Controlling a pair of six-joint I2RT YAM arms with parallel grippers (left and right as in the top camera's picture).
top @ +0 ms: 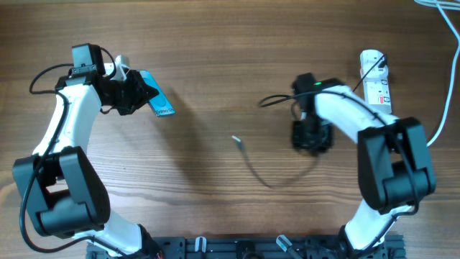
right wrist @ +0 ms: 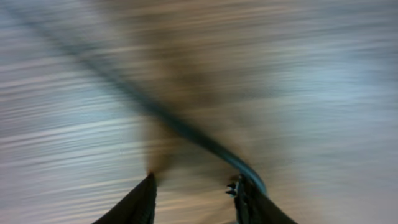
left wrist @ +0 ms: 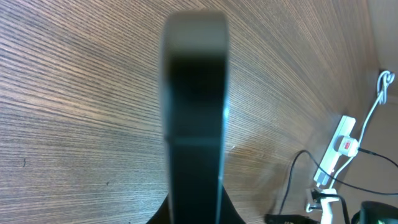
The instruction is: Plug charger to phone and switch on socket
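Note:
My left gripper [top: 140, 92] is shut on the phone [top: 159, 101], a teal slab, held off the table at the far left. In the left wrist view the phone [left wrist: 194, 124] stands edge-on and fills the middle, hiding the fingers. The charger cable [top: 277, 180] lies on the table with its metal tip [top: 238, 142] in the middle. My right gripper [top: 311, 138] is open, low over the cable. In the right wrist view the cable [right wrist: 186, 130] runs just beside the right finger, and the gripper [right wrist: 196, 186] holds nothing. The white socket [top: 376, 79] lies at the far right.
A thick white cord [top: 447, 79] runs from the socket along the right edge. The socket also shows in the left wrist view [left wrist: 339, 149] with a black cable near it. The table is bare brown wood [top: 215, 50].

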